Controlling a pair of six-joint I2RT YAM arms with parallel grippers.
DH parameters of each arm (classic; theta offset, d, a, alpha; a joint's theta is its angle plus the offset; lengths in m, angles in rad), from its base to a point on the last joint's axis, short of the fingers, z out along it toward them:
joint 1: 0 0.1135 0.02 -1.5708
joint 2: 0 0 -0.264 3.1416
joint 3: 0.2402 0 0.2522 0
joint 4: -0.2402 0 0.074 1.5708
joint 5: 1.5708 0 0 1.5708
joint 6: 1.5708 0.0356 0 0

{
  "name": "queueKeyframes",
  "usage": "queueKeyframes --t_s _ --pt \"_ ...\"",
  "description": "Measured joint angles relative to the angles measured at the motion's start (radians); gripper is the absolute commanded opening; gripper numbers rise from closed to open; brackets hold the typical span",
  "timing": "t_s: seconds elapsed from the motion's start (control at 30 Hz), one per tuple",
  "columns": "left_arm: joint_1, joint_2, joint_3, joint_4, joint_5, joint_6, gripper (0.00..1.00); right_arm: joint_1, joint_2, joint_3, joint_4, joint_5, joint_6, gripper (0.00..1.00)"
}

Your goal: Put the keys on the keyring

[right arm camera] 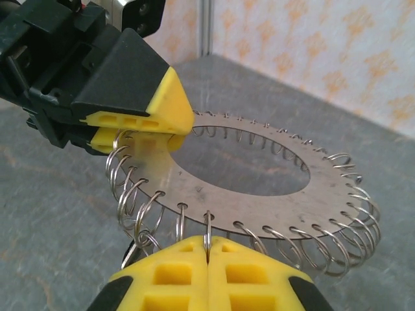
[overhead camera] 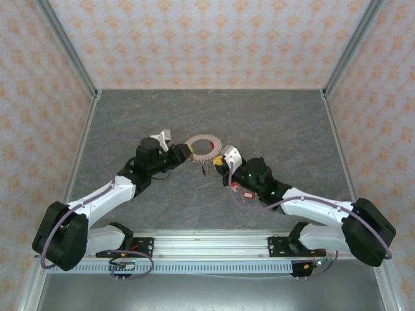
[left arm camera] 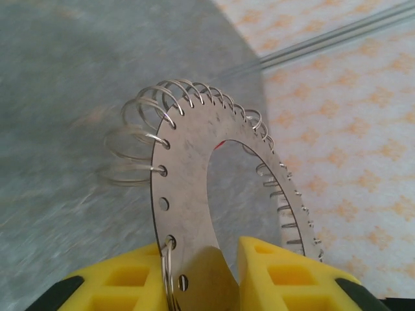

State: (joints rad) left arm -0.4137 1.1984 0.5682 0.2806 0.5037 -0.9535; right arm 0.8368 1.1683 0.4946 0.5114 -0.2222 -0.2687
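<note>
The keyring (overhead camera: pixel 203 148) is a flat grey metal disc with a wide hole and small wire rings all round its rim, held a little above the table. My left gripper (overhead camera: pixel 183 153) straddles its left edge. In the left wrist view the plate (left arm camera: pixel 188 188) lies against the left yellow finger (left arm camera: pixel 123 278), with a gap to the right finger, so the left gripper (left arm camera: pixel 220 249) is open. My right gripper (right arm camera: pixel 207 241) is shut on one small wire ring (right arm camera: pixel 207 223) at the disc's near rim. Keys with red tags (overhead camera: pixel 247 193) lie by the right arm.
A small dark key (overhead camera: pixel 204 170) sits just below the disc, between the two grippers. Patterned walls and metal posts (overhead camera: pixel 347 48) enclose the grey table (overhead camera: pixel 272 123). The arms' mounting rail (overhead camera: pixel 207 249) runs along the near edge.
</note>
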Motion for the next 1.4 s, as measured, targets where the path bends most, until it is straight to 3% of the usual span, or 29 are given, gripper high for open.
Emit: queueKeyframes --t_s 0.1,0.3,0.4,0.5,0.8,0.93,1.1,1.3,1.4 --pt "-0.012 -0.036 -0.071 -0.01 -0.031 -0.016 0.41 0.0 0.043 0.01 -0.037 -0.022 0.007 0.0" --pt "-0.025 -0.155 -0.161 -0.07 -0.079 -0.026 0.47 0.0 0.117 0.063 -0.055 -0.056 0.01 0.0" --pt "-0.025 -0.206 -0.191 -0.104 -0.105 -0.023 0.58 0.0 0.144 0.089 -0.078 -0.068 -0.008 0.0" --pt "-0.025 -0.28 -0.216 -0.169 -0.14 -0.015 0.6 0.0 0.148 0.097 -0.105 -0.072 -0.048 0.0" --pt "-0.025 -0.574 -0.213 -0.406 -0.246 0.074 0.82 0.023 0.146 0.21 -0.312 -0.071 -0.285 0.0" --pt "-0.025 -0.599 -0.166 -0.474 -0.296 0.142 0.82 0.132 0.168 0.268 -0.393 0.018 -0.433 0.0" --pt "-0.025 -0.549 -0.092 -0.51 -0.343 0.217 0.83 0.255 0.199 0.259 -0.369 0.127 -0.577 0.0" --pt "-0.025 -0.534 -0.079 -0.505 -0.364 0.275 0.8 0.272 0.185 0.184 -0.348 0.14 -0.607 0.0" --pt "-0.025 -0.534 -0.079 -0.484 -0.354 0.302 0.76 0.238 0.158 0.173 -0.371 0.06 -0.56 0.0"
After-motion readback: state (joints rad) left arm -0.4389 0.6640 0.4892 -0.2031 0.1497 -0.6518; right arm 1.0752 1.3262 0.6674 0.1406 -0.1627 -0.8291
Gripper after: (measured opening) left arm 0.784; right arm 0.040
